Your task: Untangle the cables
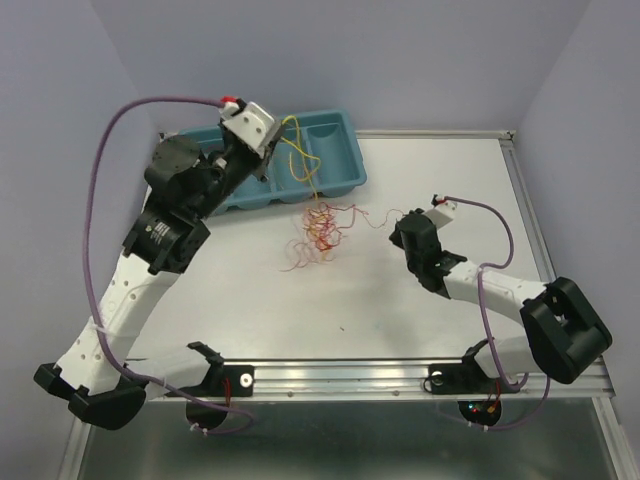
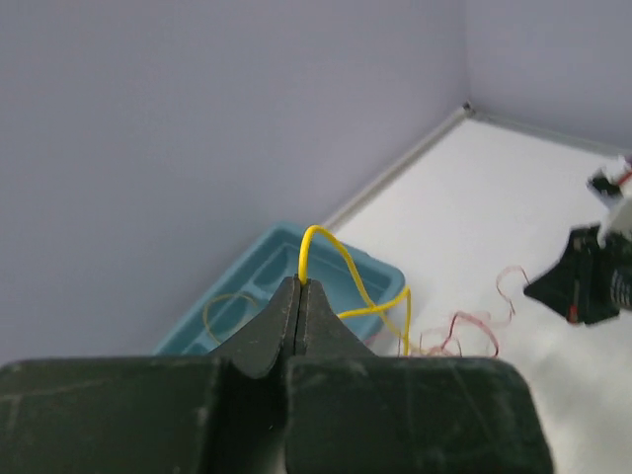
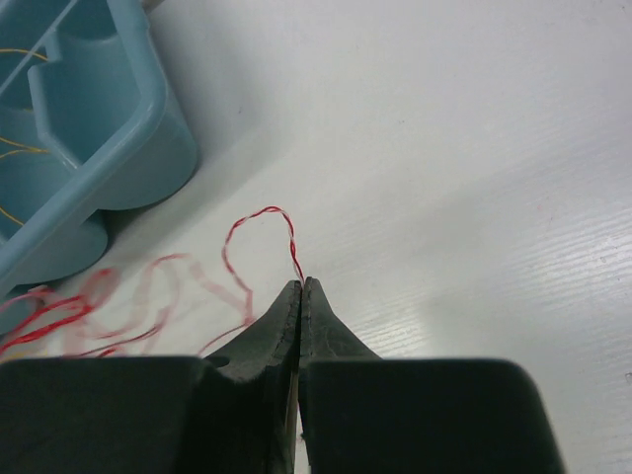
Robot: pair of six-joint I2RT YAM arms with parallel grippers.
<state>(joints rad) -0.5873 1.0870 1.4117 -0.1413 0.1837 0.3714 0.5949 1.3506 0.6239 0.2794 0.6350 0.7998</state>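
Note:
The cables lie as a tangle (image 1: 318, 232) of red, orange and yellow wires on the white table, just in front of the blue tray (image 1: 345, 165). My left gripper (image 1: 274, 142) hangs above the tray, shut on a yellow cable (image 1: 300, 140) that loops up and drops down into the tangle. The left wrist view has that yellow cable (image 2: 331, 242) rising out of the shut tips of the left gripper (image 2: 299, 282). My right gripper (image 1: 397, 230) sits low at the tangle's right side. The right gripper (image 3: 301, 284) is shut on a red-and-white twisted cable (image 3: 259, 214) that curls back towards the tangle (image 3: 59, 311).
The blue tray (image 3: 148, 109) has several compartments, and thin yellow wires (image 3: 25, 54) lie in them. Lavender walls stand behind and at both sides. A metal rail (image 1: 340, 375) runs along the table's near edge. Thick purple cords (image 1: 100, 200) arc off both arms.

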